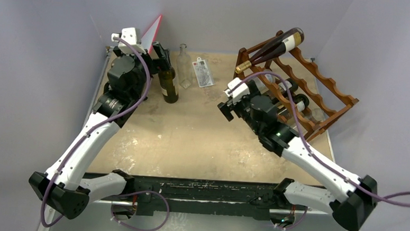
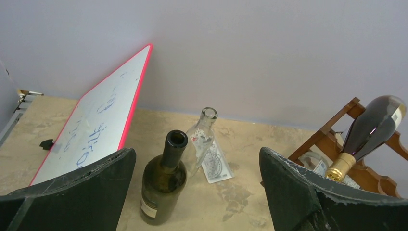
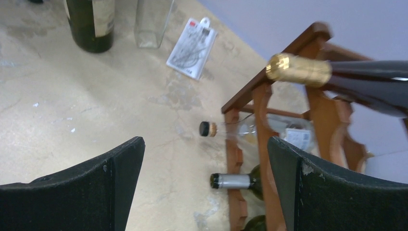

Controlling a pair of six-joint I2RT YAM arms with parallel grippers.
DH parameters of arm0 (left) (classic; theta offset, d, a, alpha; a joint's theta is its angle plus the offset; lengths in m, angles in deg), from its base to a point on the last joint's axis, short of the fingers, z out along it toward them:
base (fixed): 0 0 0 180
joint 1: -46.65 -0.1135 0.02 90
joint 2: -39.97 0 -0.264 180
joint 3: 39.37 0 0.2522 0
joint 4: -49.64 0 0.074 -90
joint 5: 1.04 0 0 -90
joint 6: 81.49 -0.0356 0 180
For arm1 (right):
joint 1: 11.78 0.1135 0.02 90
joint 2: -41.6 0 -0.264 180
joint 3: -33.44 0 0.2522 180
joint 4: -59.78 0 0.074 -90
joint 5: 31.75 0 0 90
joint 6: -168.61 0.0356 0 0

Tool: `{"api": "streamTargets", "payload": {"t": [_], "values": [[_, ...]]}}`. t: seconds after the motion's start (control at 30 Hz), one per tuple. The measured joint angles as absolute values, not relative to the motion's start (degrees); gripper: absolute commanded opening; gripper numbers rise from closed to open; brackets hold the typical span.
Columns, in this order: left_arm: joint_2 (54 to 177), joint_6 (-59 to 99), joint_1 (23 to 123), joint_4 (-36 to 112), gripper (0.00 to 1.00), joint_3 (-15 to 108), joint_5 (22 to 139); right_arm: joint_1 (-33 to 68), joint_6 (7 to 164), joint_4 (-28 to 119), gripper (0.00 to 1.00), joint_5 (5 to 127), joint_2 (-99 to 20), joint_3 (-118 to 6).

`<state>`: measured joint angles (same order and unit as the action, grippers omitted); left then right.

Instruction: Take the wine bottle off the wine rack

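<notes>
Left tool (image 2: 196,159): fingers spread wide apart and holding nothing. It is raised over the far left of the surface, just above and on the near side of the dark green wine bottle, not touching it.
Right tool (image 3: 206,144): fingers wide apart and empty. It hangs in front of the left end of the wine rack, clear of it.
Dark green wine bottle (image 2: 163,185): off the rack, upright on the surface at the far left, with its mouth open.
Clear bottle (image 2: 203,139): upright just right of the green one, mouth open.
Printed card (image 1: 202,72): flat on the surface, just beside the clear bottle on its right.
Whiteboard (image 2: 101,125): red-edged, leaning in the far left corner.
Wine rack (image 1: 320,95): dark reddish wood with wavy rails, at the far right of the surface, set at an angle.
Gold-foiled wine bottle (image 1: 272,47): lying on the top tier, its foil neck jutting past the rack's left end.
Black-capped clear bottle (image 3: 250,127): lying in a lower tier, cap pointing left.
Silver-capped green bottle (image 3: 235,181): lying in the same tier, one slot nearer the front.
Surface (image 1: 201,142): mottled beige.
</notes>
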<state>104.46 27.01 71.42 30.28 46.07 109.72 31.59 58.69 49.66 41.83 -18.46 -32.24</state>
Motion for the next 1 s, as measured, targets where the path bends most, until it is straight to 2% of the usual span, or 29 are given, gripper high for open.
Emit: {"api": "streamTargets", "payload": {"t": [0.43, 0.67, 1.0], "values": [[101.7, 25.4, 78.1, 34.5, 1.00, 43.7, 115.7, 34.1, 70.9, 54.2, 1.00, 36.7, -38.6, -34.7], [100.9, 22.6, 81.9, 35.9, 1.00, 40.0, 123.8, 35.0, 77.2, 53.7, 1.00, 27.2, -53.2, -40.6], [93.5, 18.6, 83.6, 43.3, 1.00, 34.4, 136.4, 35.0, 79.8, 51.6, 1.00, 15.1, -70.4, -47.0]]}}
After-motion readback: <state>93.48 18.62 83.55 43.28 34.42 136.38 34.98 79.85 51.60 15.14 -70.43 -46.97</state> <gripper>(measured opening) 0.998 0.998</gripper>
